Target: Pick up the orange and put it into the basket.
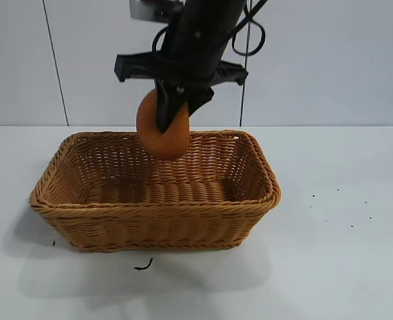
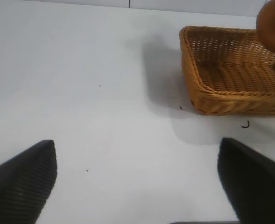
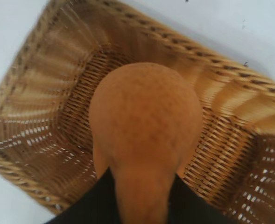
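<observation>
Right gripper (image 1: 173,112) points steeply down over the basket (image 1: 157,212), fingers clamped on the orange (image 1: 164,133). Orange hangs in the air above the basket's rear half, its lower end below the back rim in the exterior view, not touching the wicker. One dark finger (image 1: 164,110) crosses the front of the fruit. In the right wrist view the orange (image 3: 144,130) fills the middle, narrow neck end toward the fingers (image 3: 93,205), rounded end toward the basket floor (image 3: 48,135) below.

Basket sits on the white table (image 1: 343,253), long side facing the exterior camera, nothing inside. Small dark scrap (image 1: 143,266) lies on the table just in front of it; a few dark specks (image 1: 329,207) off to the basket's right side.

Left gripper (image 2: 137,186) is parked well away from the basket, jaws spread wide, holding nothing, both fingertips (image 2: 27,177) over bare table. From the left wrist view the basket (image 2: 221,93) is far off, orange (image 2: 272,25) at the frame edge above it
</observation>
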Tool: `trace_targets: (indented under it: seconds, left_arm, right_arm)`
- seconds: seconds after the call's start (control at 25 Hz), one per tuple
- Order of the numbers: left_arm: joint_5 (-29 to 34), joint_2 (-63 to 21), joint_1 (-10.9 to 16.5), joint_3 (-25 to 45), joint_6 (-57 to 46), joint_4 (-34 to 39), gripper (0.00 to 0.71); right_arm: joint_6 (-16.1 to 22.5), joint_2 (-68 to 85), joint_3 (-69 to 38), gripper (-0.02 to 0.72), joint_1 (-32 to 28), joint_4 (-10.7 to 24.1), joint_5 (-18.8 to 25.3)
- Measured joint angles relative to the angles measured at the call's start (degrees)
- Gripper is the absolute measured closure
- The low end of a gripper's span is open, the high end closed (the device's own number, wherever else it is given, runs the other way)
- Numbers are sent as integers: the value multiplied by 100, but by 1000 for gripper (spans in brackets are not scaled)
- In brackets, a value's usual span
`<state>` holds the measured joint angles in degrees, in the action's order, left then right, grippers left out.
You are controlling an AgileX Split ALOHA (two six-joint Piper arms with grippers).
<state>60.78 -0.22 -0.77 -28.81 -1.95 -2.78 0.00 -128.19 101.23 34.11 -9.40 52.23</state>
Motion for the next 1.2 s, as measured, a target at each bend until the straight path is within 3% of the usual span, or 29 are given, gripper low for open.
trace_targets:
  seconds: [0.16, 0.24, 0.32, 0.48, 0.56, 0.72, 0.92, 1.2]
  left_arm:
    - [0, 0, 0, 0, 0, 0, 37]
    - [0, 0, 0, 0, 0, 0, 37]
    - [0, 0, 0, 0, 0, 0, 37]
    - [0, 0, 0, 0, 0, 5, 37]
    - [0, 0, 0, 0, 0, 11, 37]
    - [0, 0, 0, 0, 0, 11, 37]
    - [0, 0, 0, 0, 0, 11, 37]
    - [0, 0, 0, 0, 0, 11, 37]
  right_arm:
    - [0, -93, 0, 563, 0, 5, -69]
    - [0, -93, 0, 497, 0, -1, -69]
    - [0, -93, 0, 393, 0, -1, -69]
    - [0, -39, 0, 94, 0, -1, -30]
    - [0, 28, 39, 39, 0, 53, 113]
    - [0, 230, 509, 15, 0, 329, 619]
    - [78, 366, 1798, 13, 0, 873, 1598]
    - [267, 429, 2532, 13, -280, 1150, 1698]
